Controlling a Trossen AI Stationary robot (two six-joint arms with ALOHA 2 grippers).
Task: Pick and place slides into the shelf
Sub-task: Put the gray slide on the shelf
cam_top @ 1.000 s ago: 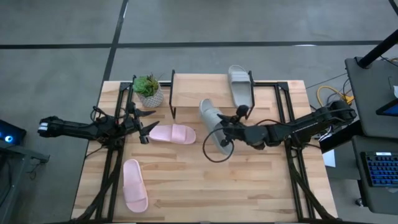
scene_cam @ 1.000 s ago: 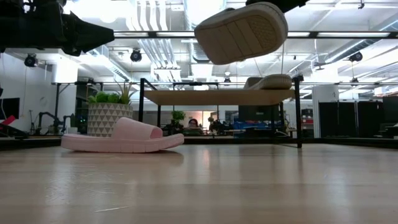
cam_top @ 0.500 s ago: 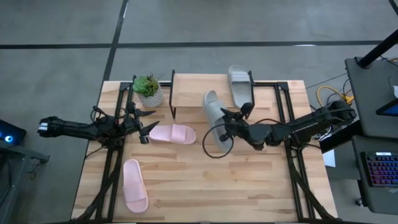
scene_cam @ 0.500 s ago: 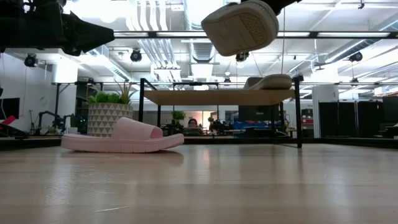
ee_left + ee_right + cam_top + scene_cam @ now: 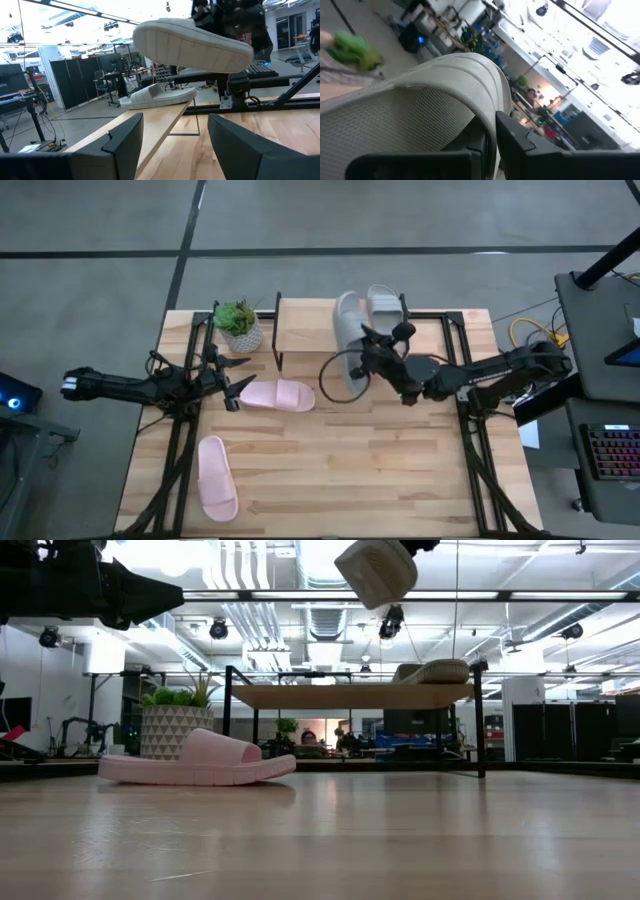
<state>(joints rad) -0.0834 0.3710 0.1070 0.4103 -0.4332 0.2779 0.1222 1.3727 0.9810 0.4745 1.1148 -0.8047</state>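
My right gripper (image 5: 368, 358) is shut on a grey-green slide (image 5: 348, 340), held high over the shelf (image 5: 305, 328); the slide also shows in the low view (image 5: 378, 568) and the left wrist view (image 5: 192, 45). The other grey-green slide (image 5: 386, 316) lies sole down on the shelf's top board, at its right end. One pink slide (image 5: 278, 394) lies on the table by my left gripper (image 5: 236, 386), which is open, empty and raised above the table. The other pink slide (image 5: 215, 477) lies near the front left. My right gripper (image 5: 490, 145) pinches the slide's wide strap at its edge (image 5: 487, 117) between its two fingers. The fingers come from the table's right side, roughly level. The slide is lifted clear above the shelf board, tilted, its sole (image 5: 200, 47) facing down and toward the left arm.
A potted plant (image 5: 238, 326) stands just left of the shelf. The shelf's black legs (image 5: 229, 720) stand on the table's far middle. Black rails (image 5: 180, 450) run along both table sides. Bare board (image 5: 310, 320) lies left of the shelved slide.
My right gripper has carried the grey-green slide up and toward the table's far edge, from over the table's middle to over the shelf. The slide has turned slightly and is now held in the air, roughly parallel to the shelved grey-green slide.
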